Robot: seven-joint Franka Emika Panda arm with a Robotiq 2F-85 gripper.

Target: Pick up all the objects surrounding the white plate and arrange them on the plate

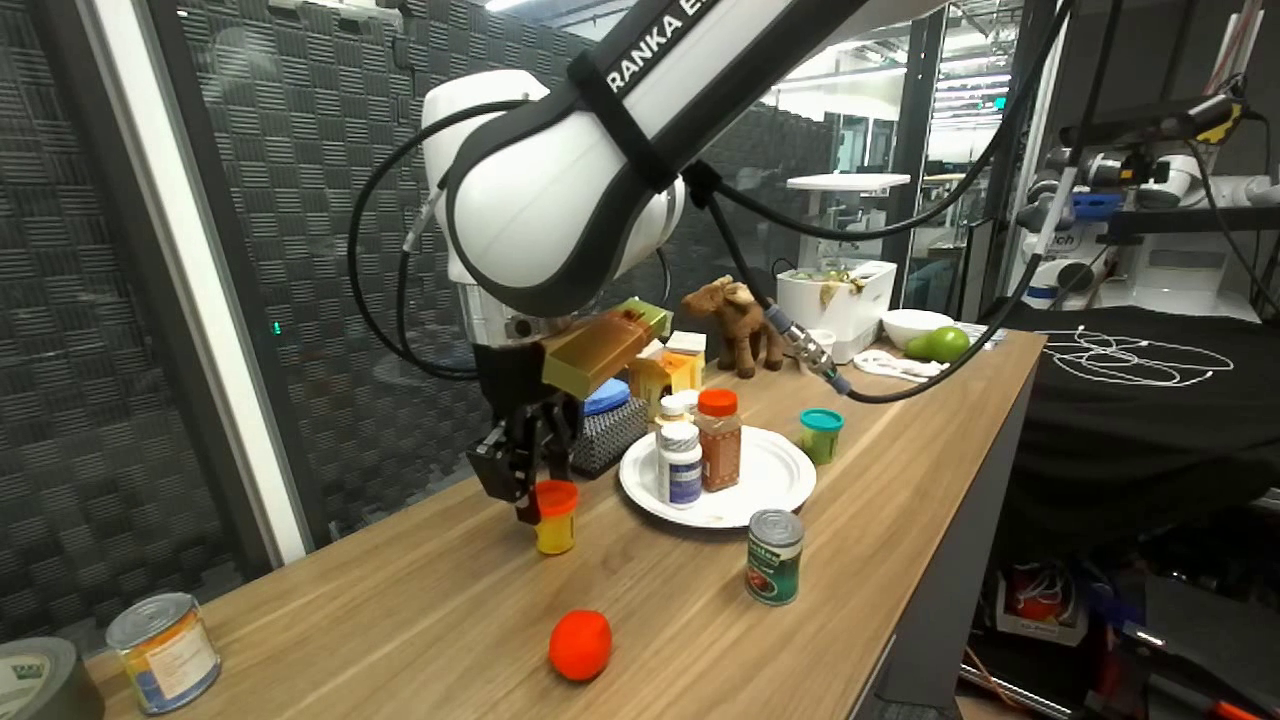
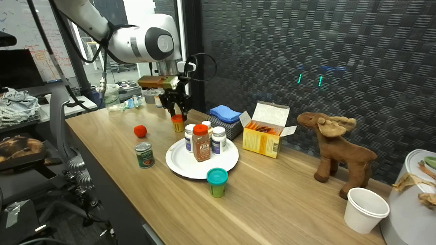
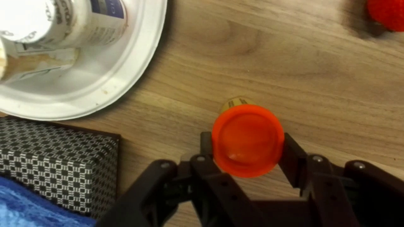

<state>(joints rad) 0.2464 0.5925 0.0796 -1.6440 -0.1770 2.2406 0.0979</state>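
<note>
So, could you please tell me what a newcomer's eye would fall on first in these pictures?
Probably the big white robot arm, its black gripper astride an orange-lidded yellow tub on the wooden table. Next, likely the vivid red ball, lying apart from the white plate, on which four bottles stand close together. Then perhaps the brown toy moose, standing to the right of the open yellow box in both exterior views.

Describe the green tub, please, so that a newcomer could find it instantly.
On the wooden table, find the white plate. Beside it, opposite the pincer, stands a green tub. Its teal lid sets it apart from the silver-topped dark green can.
</note>
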